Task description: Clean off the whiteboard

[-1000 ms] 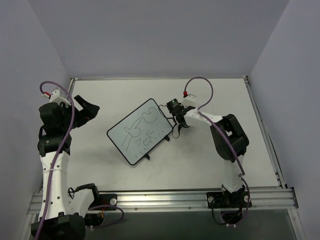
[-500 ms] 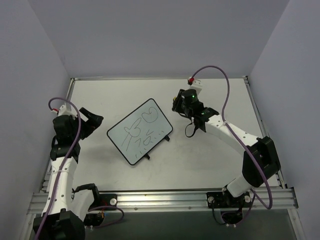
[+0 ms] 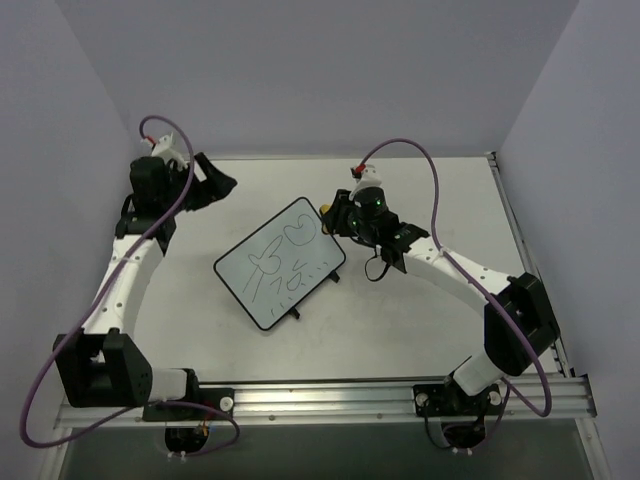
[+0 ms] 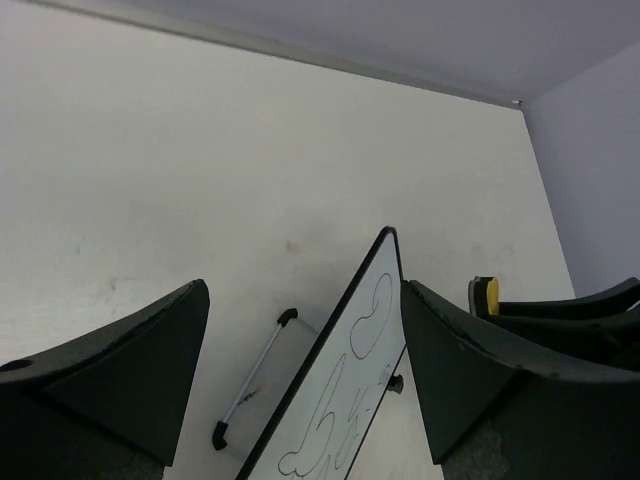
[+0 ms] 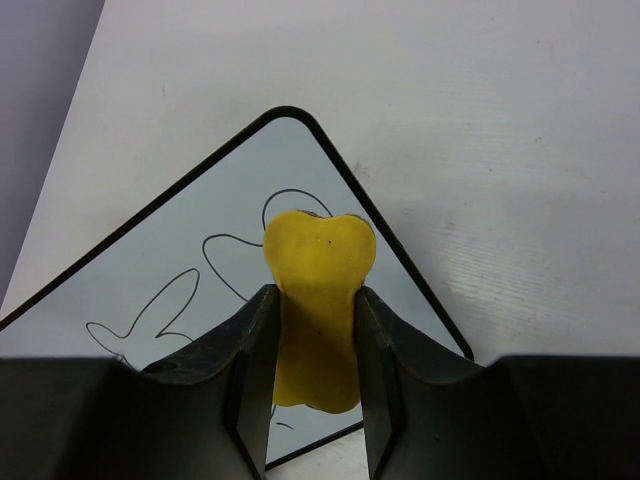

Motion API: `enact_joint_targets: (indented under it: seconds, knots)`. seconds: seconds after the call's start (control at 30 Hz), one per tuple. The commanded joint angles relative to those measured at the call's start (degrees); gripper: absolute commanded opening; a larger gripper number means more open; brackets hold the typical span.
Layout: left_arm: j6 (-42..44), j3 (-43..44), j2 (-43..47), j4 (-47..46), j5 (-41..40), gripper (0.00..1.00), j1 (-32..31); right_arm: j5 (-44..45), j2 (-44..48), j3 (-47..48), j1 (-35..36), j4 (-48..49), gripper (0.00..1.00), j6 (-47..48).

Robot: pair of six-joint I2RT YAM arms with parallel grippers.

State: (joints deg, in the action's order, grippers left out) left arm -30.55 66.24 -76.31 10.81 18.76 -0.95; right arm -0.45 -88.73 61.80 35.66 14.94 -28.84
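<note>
R tool (image 5: pixel 315 298) clamped on yellow eraser (image 5: pixel 318 250), over far corner of whiteboard (image 3: pixel 278 265), board at centre of bench (image 3: pixel 400 330), scribbled, L tool (image 3: pixel 221 183) agape & empty, far-left.

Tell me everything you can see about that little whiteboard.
The whiteboard is a small white rectangle with rounded corners, a thin black frame and two small black feet. Dark marker scribbles cover it. It sits askew on the table. The right tool holds a yellow eraser over its far corner; contact unclear.
</note>
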Motion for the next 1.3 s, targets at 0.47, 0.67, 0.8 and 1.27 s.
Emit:
enact_joint_targets:
  seconds: [0.47, 0.67, 0.8, 1.27]
  knots:
    - [25.2, 23.5, -26.4, 20.8, 29.7, 0.74, -1.3, 0.3, 2.5, -4.0, 2.8, 5.3, 0.0, 1.8]
    - [27.0, 25.9, -28.7, 25.8, 29.1, 0.69, -2.6, 2.8, 2.1, -4.8, 4.6, 6.8, 0.0, 1.8]
    - [26.9, 22.9, -28.5, 23.6, 30.7, 0.61, -4.1, 4.2, 1.9, -5.9, 5.4, 7.9, 0.0, 1.7]
    - [28.7, 22.9, -30.1, 26.2, 27.4, 0.49, -6.7, 6.0, 0.4, -7.7, 6.4, 11.5, 0.0, 1.4]
